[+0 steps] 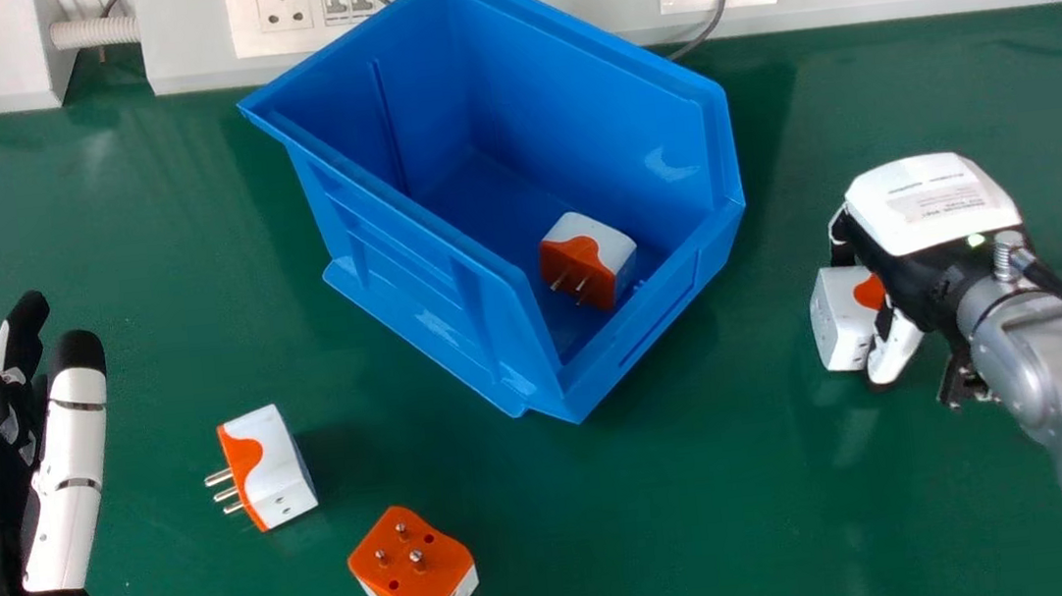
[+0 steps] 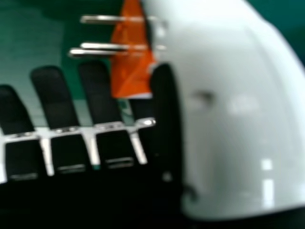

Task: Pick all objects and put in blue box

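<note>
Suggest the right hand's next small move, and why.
Probably curl the right hand in on the adapter before lifting: it sits between thumb and fingers, but those fingers look nearly straight, so the grip seems not yet secure.

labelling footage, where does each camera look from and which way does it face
Head view: on the robot's head, facing forward and down at the blue box; left hand and right hand show.
Right hand view: at that hand, facing along its fingers and thumb toward a plug.
Shared: right hand, that plug.
</note>
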Tool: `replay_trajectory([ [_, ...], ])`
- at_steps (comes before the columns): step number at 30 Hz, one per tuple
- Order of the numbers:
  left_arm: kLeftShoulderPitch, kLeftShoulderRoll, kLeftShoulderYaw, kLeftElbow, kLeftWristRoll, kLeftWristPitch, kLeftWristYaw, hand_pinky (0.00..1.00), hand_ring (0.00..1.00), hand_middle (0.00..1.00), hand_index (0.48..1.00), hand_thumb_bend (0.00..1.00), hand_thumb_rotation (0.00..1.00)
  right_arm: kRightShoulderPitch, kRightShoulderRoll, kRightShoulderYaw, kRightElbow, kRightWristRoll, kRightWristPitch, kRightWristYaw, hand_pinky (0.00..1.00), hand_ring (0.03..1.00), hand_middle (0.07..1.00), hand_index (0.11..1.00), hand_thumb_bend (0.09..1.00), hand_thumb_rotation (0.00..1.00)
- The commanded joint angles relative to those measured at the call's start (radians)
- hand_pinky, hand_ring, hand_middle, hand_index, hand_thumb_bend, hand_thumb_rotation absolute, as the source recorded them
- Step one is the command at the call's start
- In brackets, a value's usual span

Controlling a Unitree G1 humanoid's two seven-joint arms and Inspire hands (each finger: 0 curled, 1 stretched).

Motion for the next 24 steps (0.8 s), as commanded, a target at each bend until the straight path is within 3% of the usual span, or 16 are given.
replay_trajectory([
  [1, 0.0, 0.0, 0.0, -0.028, 0.009, -0.009, 0.004, 0.99, 1.0, 0.96, 0.964, 0.43, 0.76, 0.068, -0.046, -0.022, -0.114, -0.004, 0.011, 0.0, 0.35, 0.454, 0.539, 0.49, 0.485, 0.16],
  [3, -0.001, 0.0, -0.001, -0.024, 0.014, -0.007, 0.009, 0.98, 0.99, 0.96, 0.959, 0.45, 0.77, 0.132, -0.074, -0.036, -0.216, -0.017, 0.024, -0.004, 0.34, 0.439, 0.525, 0.49, 0.484, 0.16],
  [6, -0.007, -0.002, -0.006, -0.014, 0.018, -0.012, 0.012, 0.99, 0.99, 0.97, 0.963, 0.43, 0.78, 0.244, -0.109, -0.077, -0.393, -0.02, 0.031, -0.012, 0.24, 0.331, 0.42, 0.484, 0.484, 0.16],
  [11, -0.018, -0.001, -0.01, 0.022, 0.008, -0.043, 0.0, 1.0, 1.0, 0.99, 0.975, 0.37, 0.81, 0.4, -0.139, -0.174, -0.68, -0.01, 0.047, 0.031, 0.18, 0.249, 0.338, 0.476, 0.484, 0.16],
  [17, -0.027, 0.004, -0.01, 0.053, 0.02, -0.062, 0.001, 1.0, 1.0, 0.98, 0.976, 0.36, 0.82, 0.46, -0.131, -0.285, -0.84, 0.023, -0.009, 0.016, 0.09, 0.128, 0.191, 0.469, 0.488, 0.15],
  [19, -0.033, 0.006, -0.009, 0.068, 0.016, -0.079, -0.004, 1.0, 1.0, 0.99, 0.982, 0.35, 0.82, 0.449, -0.125, -0.302, -0.867, 0.016, -0.023, 0.015, 0.08, 0.119, 0.184, 0.469, 0.488, 0.15],
  [24, -0.038, 0.003, -0.009, 0.077, 0.002, -0.08, -0.01, 1.0, 1.0, 0.99, 0.991, 0.4, 0.8, 0.381, -0.116, -0.321, -0.877, 0.005, -0.103, -0.03, 0.06, 0.102, 0.168, 0.469, 0.489, 0.15],
])
